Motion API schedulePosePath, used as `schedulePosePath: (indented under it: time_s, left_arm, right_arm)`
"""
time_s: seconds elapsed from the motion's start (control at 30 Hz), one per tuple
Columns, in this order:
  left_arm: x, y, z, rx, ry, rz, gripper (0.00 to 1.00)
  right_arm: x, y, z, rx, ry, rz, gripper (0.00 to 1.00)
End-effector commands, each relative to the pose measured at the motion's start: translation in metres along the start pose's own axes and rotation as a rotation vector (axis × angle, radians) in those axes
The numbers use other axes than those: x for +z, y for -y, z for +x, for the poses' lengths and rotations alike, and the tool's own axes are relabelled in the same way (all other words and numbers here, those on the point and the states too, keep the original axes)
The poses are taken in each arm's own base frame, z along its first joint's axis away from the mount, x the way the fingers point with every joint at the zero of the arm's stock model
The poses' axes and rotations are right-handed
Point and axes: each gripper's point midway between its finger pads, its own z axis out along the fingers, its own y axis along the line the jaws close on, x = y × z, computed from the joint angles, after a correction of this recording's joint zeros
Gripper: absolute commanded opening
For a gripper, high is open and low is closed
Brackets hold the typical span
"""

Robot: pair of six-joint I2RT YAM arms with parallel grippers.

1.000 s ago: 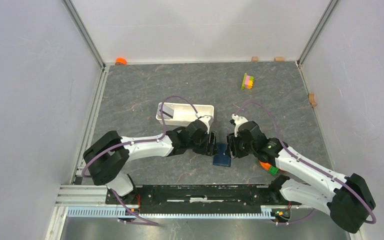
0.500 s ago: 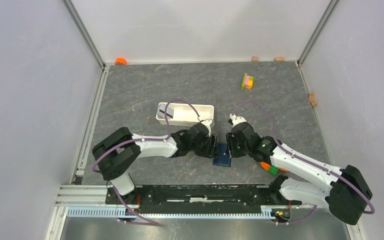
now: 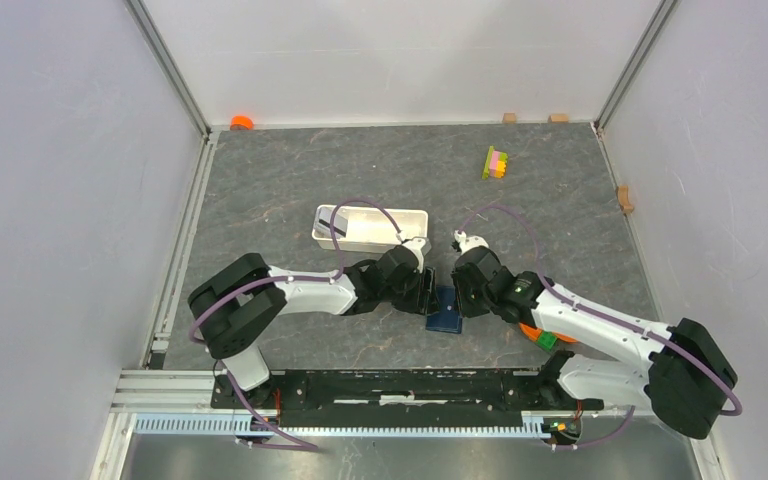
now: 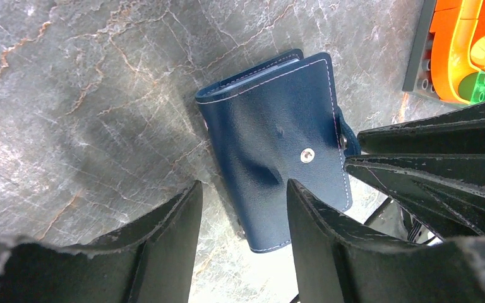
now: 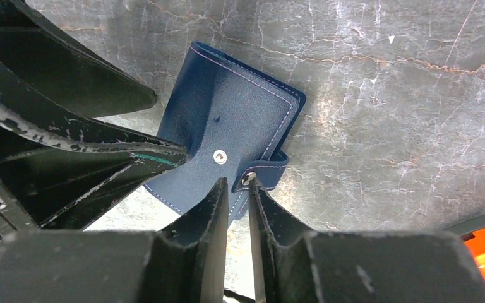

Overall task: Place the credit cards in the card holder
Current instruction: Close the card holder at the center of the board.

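1. In the last second both arms close in on the card holder (image 3: 445,316). The right wrist now sits further left than it did, and the left elbow has swung right. The holder itself has hardly shifted.
2. The right gripper (image 5: 236,183) has its jaws almost together, closing on the holder's snap strap. The left gripper (image 4: 242,189) has its jaws apart, straddling one edge of the holder and clamping nothing.
3. The holder lies flat on the table (image 3: 290,180) between the two grippers. It is folded shut, with the cover stud bare and the strap off it. I judge we are at the opening step, with no card in yet.
4. A grey flat shape in the left end of the white tray (image 3: 412,216) is probably the credit cards (image 3: 333,222), though it is too small to be sure. It lies just behind the left arm.
5. The surface is grey veined stone-look sheet, level and matte.
6. White walls box in three sides. An orange and green toy (image 4: 473,44) sits just right of the holder. A block stack (image 3: 496,162) stands well apart towards the back, and an orange piece (image 3: 242,122) sits in the far left corner.
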Motion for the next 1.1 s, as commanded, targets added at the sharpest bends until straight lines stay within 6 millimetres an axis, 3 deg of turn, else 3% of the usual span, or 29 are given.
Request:
schedulePosePath:
  time_s: [0.0, 0.27, 0.47, 0.67, 0.83, 1.07]
  left_arm:
    - [0.006, -0.006, 0.01, -0.018, -0.023, -0.013, 0.59]
    - [0.011, -0.013, 0.016, -0.015, -0.041, -0.031, 0.57]
    - [0.014, -0.023, 0.02, 0.002, -0.054, -0.08, 0.5]
    - [0.015, -0.034, 0.025, 0.03, -0.072, -0.136, 0.43]
    - [0.017, -0.04, 0.03, 0.036, -0.087, -0.159, 0.41]
    - [0.018, -0.04, 0.031, 0.035, -0.094, -0.157, 0.4]
  right_arm:
    - [-0.002, -0.007, -0.023, 0.019, 0.072, -0.002, 0.21]
    - [0.001, 0.0, -0.019, 0.011, 0.066, 0.033, 0.19]
    - [-0.002, -0.001, -0.025, 0.005, 0.093, 0.022, 0.0]
    - [-0.006, -0.012, -0.031, -0.009, 0.128, -0.043, 0.0]
    - [0.002, -0.02, -0.023, -0.015, 0.115, -0.098, 0.0]
    - [0.014, -0.011, -0.009, -0.038, 0.062, -0.063, 0.0]
